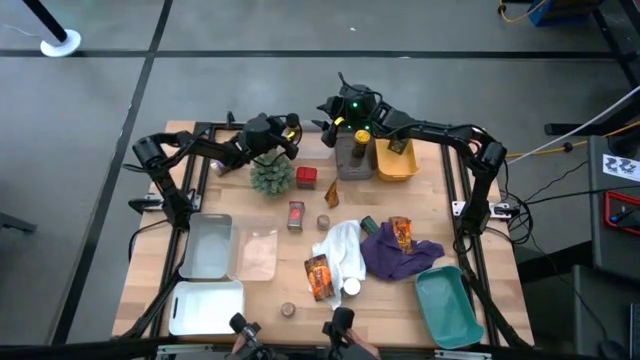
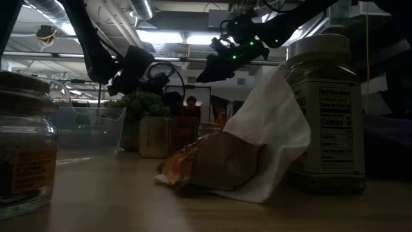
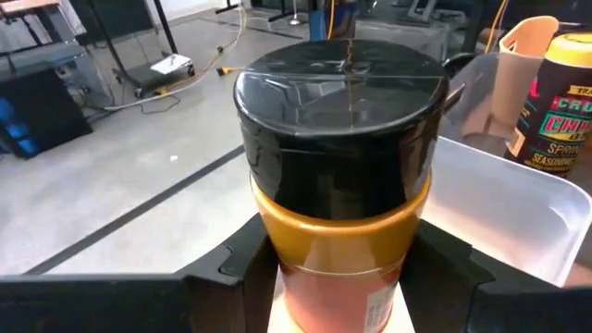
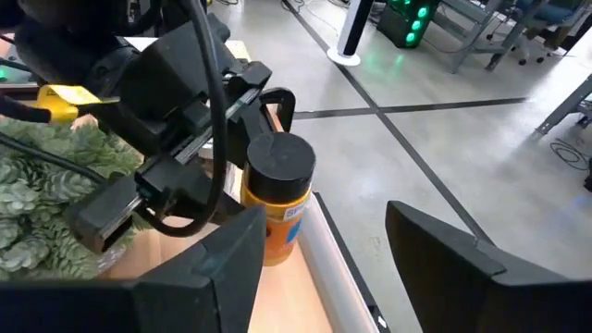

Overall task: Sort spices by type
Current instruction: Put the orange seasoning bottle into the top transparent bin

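The left gripper (image 1: pixel 290 135) is closed on an orange jar with a black cap (image 3: pixel 338 176), its two fingers (image 3: pixel 236 264) pressed against the jar's opposite sides just below the cap; the jar stands upright between them, long axis vertical. In the high view this gripper sits at the far edge of the table (image 1: pixel 240 200), above the spiky green plant (image 1: pixel 271 177). The right gripper (image 1: pixel 335 118) hovers nearby at the same far edge, jaws standing apart and holding nothing; its wrist view looks straight at the held jar, which lies directly ahead of it and just beside. A clear bin (image 3: pixel 518 213) lies immediately beyond the jar on the left arm's side. Judgement: the left arm alone controls the jar, and the placement turns on lowering it upright into a container. Other spices remain scattered mid-table, including a red tin (image 1: pixel 306 176).
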